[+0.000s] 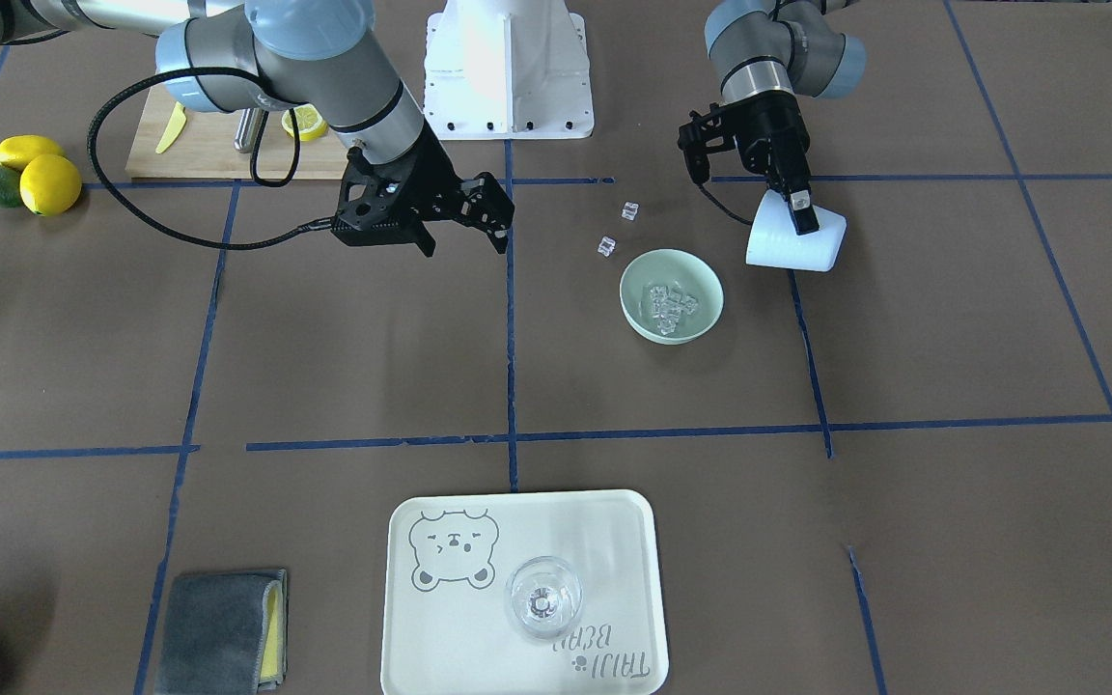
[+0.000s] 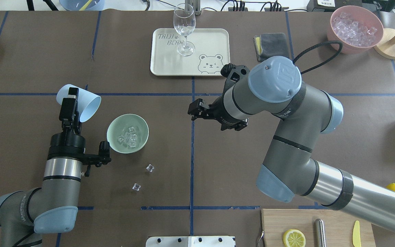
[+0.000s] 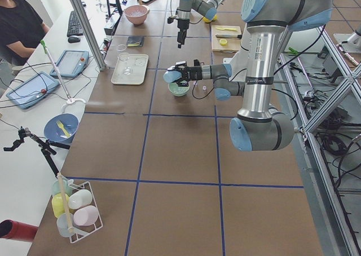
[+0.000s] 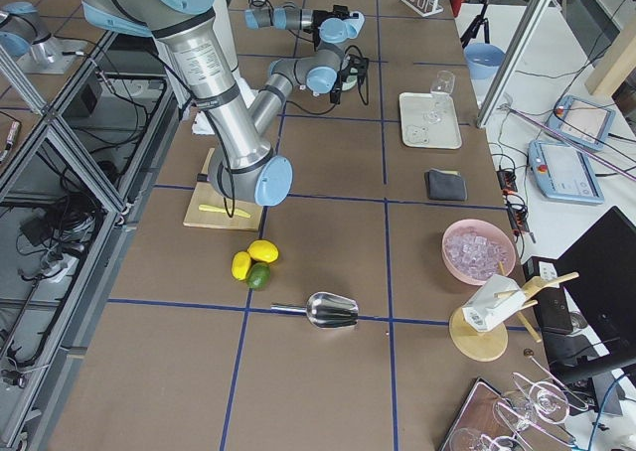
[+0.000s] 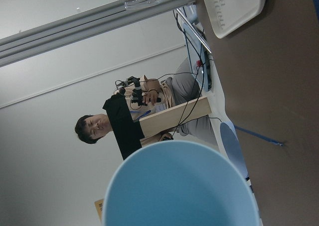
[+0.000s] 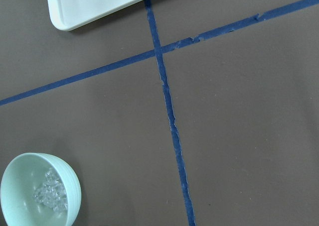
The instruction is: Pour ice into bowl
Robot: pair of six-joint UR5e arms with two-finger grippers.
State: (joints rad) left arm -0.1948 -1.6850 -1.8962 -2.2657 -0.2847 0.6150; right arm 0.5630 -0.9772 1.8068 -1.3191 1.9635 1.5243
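The mint-green bowl stands on the table left of centre and holds a heap of clear ice cubes. Two loose ice cubes lie on the table near it. My left gripper is shut on a pale blue cup, held on its side beside the bowl, mouth toward the bowl. The cup's rim shows at the bottom of the left wrist view. My right gripper is open and empty above the table's middle. In the front view the bowl, ice and cup show too.
A cream tray with a clear wine glass stands at the far side. A grey cloth and a pink bowl of ice are far right. A cutting board with a lemon slice is near right.
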